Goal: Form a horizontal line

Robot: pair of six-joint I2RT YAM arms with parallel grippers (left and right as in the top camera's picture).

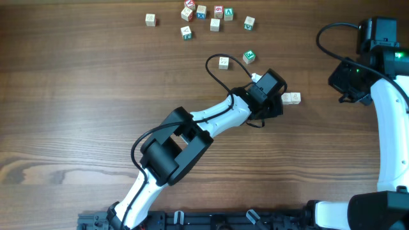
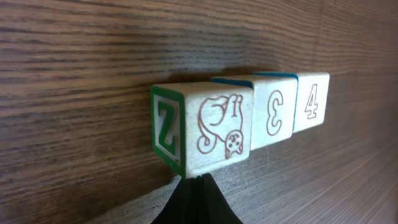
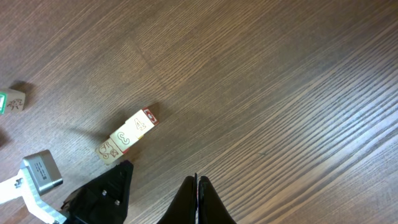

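Left jaws pressed together, at one end of the horizontal line [image 2: 273, 112], right jaws closed, well apart.

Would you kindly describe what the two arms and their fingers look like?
The left arm and right arm have white links with boxy black joints. Thin black cables loop near both wrists; the right one shows green lights. The left fingers and right fingers are black, tapering wedges.

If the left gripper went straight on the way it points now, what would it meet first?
The green-Z cube at the near end of the horizontal line. The shut left gripper sits right at it; whether they touch is unclear.
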